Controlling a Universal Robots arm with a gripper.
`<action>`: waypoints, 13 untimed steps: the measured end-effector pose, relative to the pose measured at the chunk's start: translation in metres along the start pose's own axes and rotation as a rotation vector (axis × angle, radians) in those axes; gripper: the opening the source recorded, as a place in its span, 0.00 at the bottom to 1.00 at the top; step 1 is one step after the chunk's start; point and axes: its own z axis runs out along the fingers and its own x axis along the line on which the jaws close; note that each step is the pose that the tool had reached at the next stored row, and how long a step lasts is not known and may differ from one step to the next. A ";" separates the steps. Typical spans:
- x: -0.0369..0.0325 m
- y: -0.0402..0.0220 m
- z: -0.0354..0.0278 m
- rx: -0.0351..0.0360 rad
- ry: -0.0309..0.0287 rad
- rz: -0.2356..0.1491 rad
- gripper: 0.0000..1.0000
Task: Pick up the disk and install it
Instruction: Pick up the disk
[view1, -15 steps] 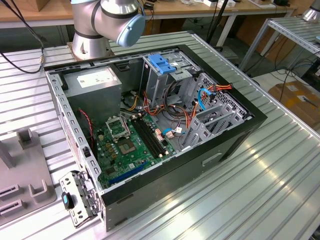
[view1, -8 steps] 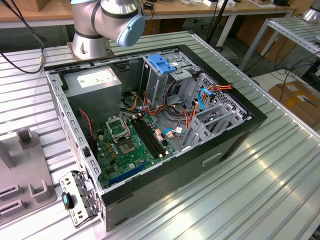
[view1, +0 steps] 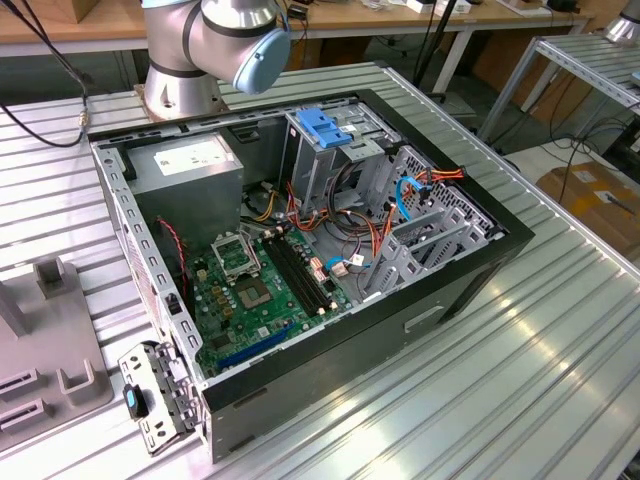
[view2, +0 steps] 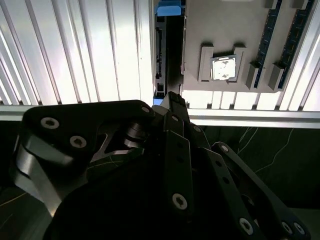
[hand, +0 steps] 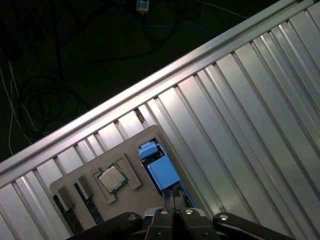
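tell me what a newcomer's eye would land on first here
The open computer case lying on the ridged metal table, its green motherboard bare, dominates the exterior view. In the first wrist view, the black hand hangs close to the light-blue-framed disk, slotted in a grey tray beside a processor chip.

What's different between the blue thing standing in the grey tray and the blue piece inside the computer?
The disk stands in a slot of the grey tray on the table; the blue handle piece sits atop the metal drive cage inside the computer case. The gripper hangs over the disk, not over the handle piece. Both show light-blue plastic.
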 end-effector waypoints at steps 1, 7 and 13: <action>0.0000 0.0000 0.0000 0.0000 0.0000 0.000 0.11; 0.0000 0.0000 0.0000 -0.0002 0.0006 -0.017 0.11; 0.0000 0.0000 0.0000 -0.0010 0.0023 -0.060 0.11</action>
